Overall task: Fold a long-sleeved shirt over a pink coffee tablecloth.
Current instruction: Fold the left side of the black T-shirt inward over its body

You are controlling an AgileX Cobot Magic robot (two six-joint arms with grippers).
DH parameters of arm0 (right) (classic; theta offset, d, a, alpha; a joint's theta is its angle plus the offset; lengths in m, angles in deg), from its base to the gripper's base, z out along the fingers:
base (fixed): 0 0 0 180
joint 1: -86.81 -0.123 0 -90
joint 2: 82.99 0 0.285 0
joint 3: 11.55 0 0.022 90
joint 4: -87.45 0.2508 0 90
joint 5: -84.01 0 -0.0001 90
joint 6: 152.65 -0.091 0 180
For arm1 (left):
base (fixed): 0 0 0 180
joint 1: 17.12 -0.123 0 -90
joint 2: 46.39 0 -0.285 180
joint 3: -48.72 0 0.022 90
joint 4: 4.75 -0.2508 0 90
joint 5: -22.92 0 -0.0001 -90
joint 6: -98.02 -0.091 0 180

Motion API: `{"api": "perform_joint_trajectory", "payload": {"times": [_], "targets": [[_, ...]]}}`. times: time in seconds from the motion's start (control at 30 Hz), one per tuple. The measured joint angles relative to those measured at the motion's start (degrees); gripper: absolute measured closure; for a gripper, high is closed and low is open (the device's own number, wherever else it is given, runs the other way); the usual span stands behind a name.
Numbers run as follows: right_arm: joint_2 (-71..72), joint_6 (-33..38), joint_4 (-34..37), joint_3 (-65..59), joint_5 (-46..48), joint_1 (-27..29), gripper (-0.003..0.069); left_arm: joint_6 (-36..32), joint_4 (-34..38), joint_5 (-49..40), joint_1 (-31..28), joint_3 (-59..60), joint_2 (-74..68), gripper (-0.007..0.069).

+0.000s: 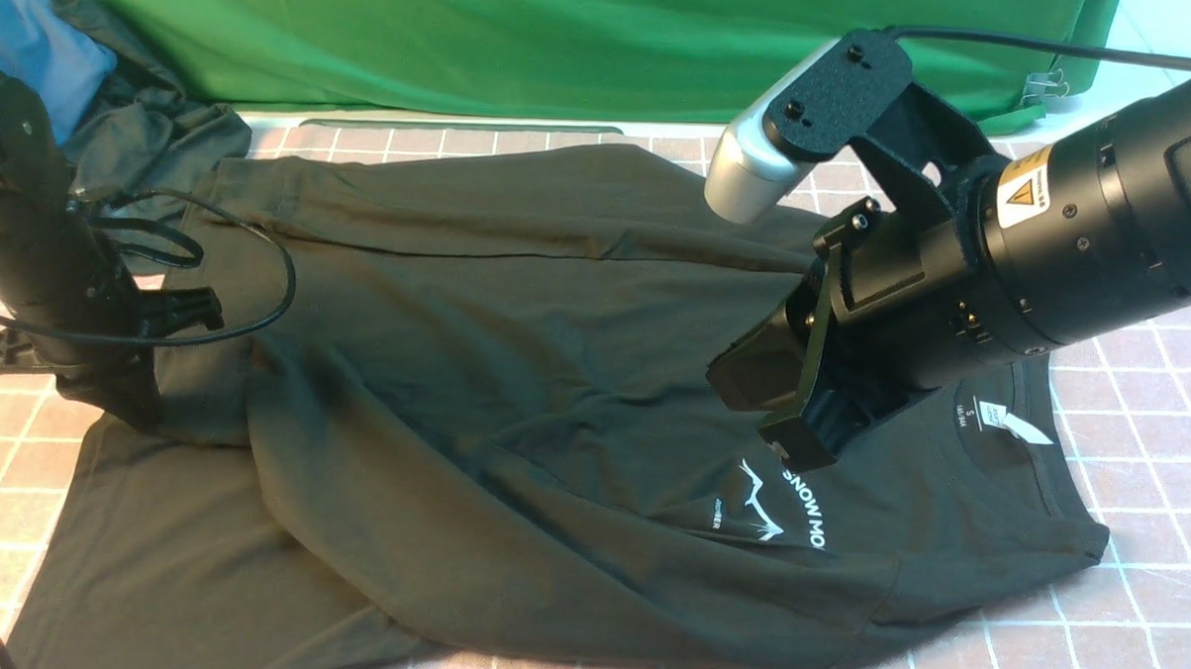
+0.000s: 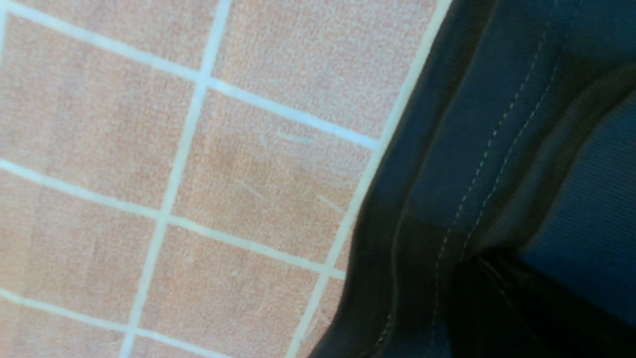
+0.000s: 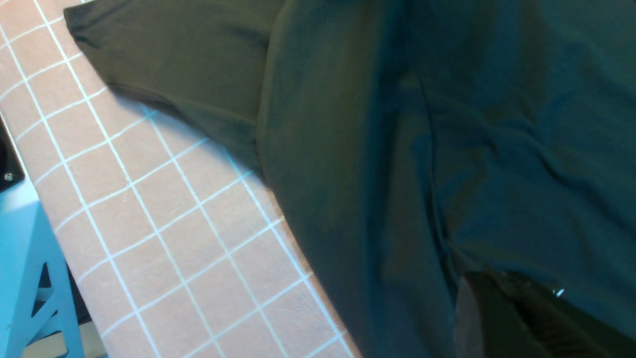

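As seen from the front, the black cotton long-sleeved shirt (image 1: 475, 370) lies rumpled on the dusty-pink, white-gridded tablecloth (image 1: 1145, 473). Only the left gripper (image 1: 136, 398) is clamped on its fabric.
Left wrist: the shirt's stitched edge (image 2: 497, 149) meets the tablecloth (image 2: 198, 174).
Right wrist: shirt folds (image 3: 397, 149) run under the closed fingers (image 3: 497, 328).

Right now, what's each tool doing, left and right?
Left tool: closed, pinching the long-sleeved shirt at its hem.
Right tool: closed, holding nothing, above the same shirt.

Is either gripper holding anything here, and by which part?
Only the left gripper grips the long-sleeved shirt, at its stitched hem; the right gripper is empty, in the air above the chest lettering.
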Motion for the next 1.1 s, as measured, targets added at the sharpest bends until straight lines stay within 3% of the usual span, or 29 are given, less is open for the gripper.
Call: {"api": "perform_joint_trajectory", "payload": {"times": [0.27, 0.6, 0.77, 0.83, 0.93, 1.1], "targets": [[0.0, 0.0, 0.0, 0.0, -0.7, 0.0, 0.0599, 0.0, -6.8, 1.2, 0.0, -0.1, 3.0, 0.0600], [0.0, 0.0, 0.0, 0.0, -1.0, 0.0, 0.0590, -1.4, 1.6, -2.3, 0.0, -0.5, 3.3, 0.0576], [0.0, 0.0, 0.0, 0.0, -1.0, 0.0, 0.0590, -1.7, 1.6, -2.8, 0.0, -0.5, 3.3, 0.0442], [0.0, 0.0, 0.0, 0.0, -1.0, 0.0, 0.0589, -1.8, 1.6, -2.4, 0.0, -0.5, 3.3, 0.0316], [0.0, 0.0, 0.0, 0.0, -1.0, 0.0, 0.0589, -2.3, 2.9, -1.1, 0.0, -0.5, 2.7, 0.0208], [0.0, 0.0, 0.0, 0.0, -1.3, 0.0, 0.0589, -4.5, 6.6, -1.1, 0.0, -0.5, 0.2, 0.0129]]}}
